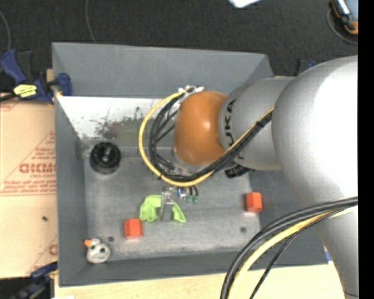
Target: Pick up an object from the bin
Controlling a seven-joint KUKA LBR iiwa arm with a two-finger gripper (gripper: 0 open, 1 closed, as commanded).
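My gripper (169,209) reaches down near the front middle of the bin, its fingertips resting on a crumpled light-green soft thing (152,208). The green thing spreads to both sides of the fingers, and part of it lies between them. A small red block (133,228) sits just to the front left of the green thing. The orange wrist cover hides the upper part of the gripper.
A black round knob-like thing (105,157) lies at the left of the bin. A second red-orange block (254,202) rests at the right. A small white and orange round thing (97,250) sits in the front left corner. The arm covers the bin's right and back.
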